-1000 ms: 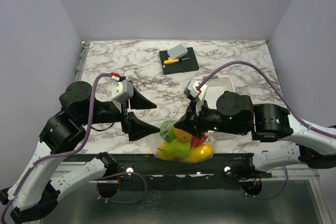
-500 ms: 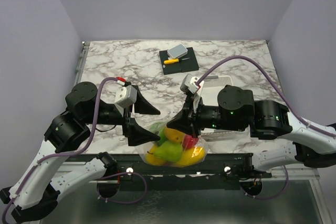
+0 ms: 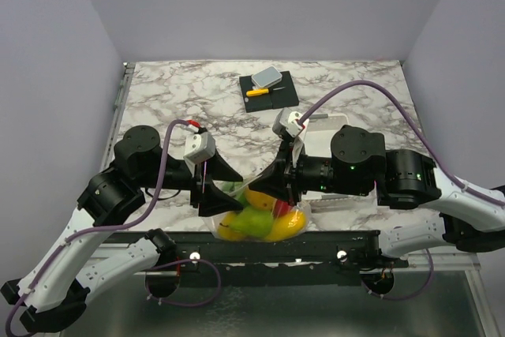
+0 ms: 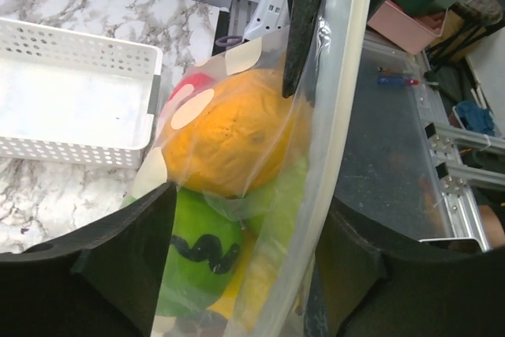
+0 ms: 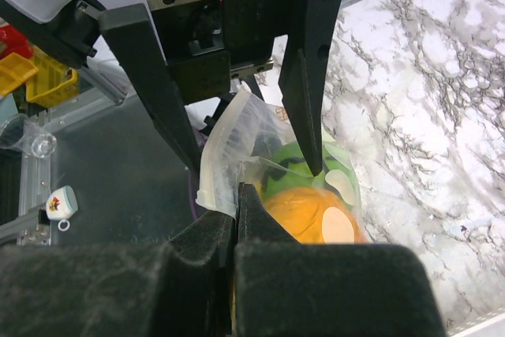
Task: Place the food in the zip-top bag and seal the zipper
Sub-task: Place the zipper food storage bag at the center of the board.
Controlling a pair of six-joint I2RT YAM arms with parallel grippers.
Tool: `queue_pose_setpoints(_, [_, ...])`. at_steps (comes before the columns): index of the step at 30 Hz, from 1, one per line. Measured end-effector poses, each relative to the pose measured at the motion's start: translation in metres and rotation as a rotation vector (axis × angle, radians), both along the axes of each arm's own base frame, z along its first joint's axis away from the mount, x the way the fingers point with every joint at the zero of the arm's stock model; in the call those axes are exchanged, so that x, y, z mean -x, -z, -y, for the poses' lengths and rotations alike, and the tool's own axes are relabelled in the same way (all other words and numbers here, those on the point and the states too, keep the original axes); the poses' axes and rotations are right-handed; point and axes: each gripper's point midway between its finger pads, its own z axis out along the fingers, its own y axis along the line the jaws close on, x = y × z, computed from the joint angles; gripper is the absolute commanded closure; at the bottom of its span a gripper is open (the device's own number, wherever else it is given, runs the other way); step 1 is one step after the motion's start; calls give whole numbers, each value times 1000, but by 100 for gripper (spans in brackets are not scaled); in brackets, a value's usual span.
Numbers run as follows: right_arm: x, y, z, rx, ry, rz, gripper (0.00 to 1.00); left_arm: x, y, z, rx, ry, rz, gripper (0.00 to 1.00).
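Though partly hidden behind both grippers, the zip-top bag [image 3: 260, 226] hangs above the marble table's [image 3: 189, 100] near edge, toy fruits [image 3: 254, 196] inside. Right gripper [image 3: 264, 189] pinches its rim; left gripper [image 3: 230, 187] straddles it, jaws wide; white basket [image 3: 335, 125] behind.

Plain pale lilac walls [image 3: 260, 5] close in the white, grey-veined marble worktop [image 3: 181, 96] at the back and on both sides. The light is soft and even, with faint shadows. A black rail [image 3: 355, 236] runs along the near edge, dull grey metal sheet [image 3: 300, 309] below it
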Motion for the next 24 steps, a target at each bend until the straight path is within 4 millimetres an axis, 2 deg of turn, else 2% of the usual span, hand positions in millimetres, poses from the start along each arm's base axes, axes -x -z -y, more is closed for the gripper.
queue_pose_setpoints(5, [0,-3,2,-8,0,1,99,0,3,0,-3,-1,-3,53])
queue_pose_setpoints(9, [0,-3,3,-8,1,1,99,2,2,-2,2,-1,2,55])
queue_pose_setpoints(12, [0,-3,3,-10,1,1,99,3,0,-3,7,-1,8,71])
queue_pose_setpoints(13, [0,-3,3,-10,1,1,100,4,0,-4,9,-1,9,73])
queue_pose_setpoints(14, [0,-4,3,-11,1,1,100,4,0,-4,9,-1,9,72])
queue_pose_setpoints(16, [0,-4,4,-12,1,1,99,4,0,-4,9,-1,10,56])
queue_pose_setpoints(24, [0,-9,2,-32,1,4,99,2,4,-1,-3,5,-4,33])
